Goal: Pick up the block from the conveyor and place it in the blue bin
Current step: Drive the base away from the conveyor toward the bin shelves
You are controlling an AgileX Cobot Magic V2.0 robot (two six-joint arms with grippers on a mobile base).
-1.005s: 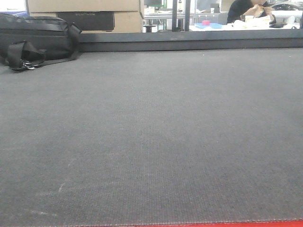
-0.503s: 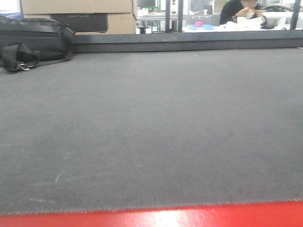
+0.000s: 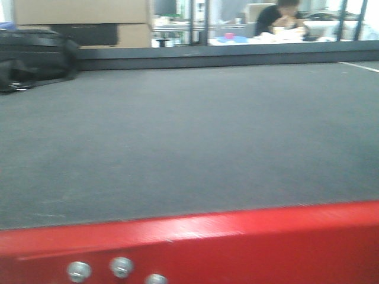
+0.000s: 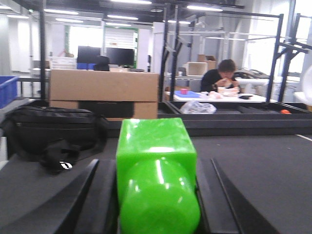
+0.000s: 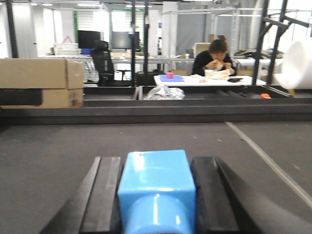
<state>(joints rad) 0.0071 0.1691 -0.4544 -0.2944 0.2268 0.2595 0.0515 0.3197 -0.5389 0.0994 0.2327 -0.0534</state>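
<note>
Over the conveyor (image 3: 189,136), the green block (image 4: 155,146) is clamped by the left gripper (image 4: 155,168), pressed btwn its two black fingers (image 4: 100,195). A blue block (image 5: 156,178) is held the same way by the right gripper (image 5: 156,163), squeezed btwn its fingers (image 5: 204,190), low above the belt. Along the conveyor's near edge the red frame (image 3: 237,242) is seen w/ three bolt heads (image 3: 121,266). At the conveyor's far-left end a black bag (image 3: 35,56) is laid. Beyond the conveyor's far edge a cardboard box (image 3: 83,12) is stacked, and a seated person (image 5: 214,53) is seen further back. Front view is blurred.
</note>
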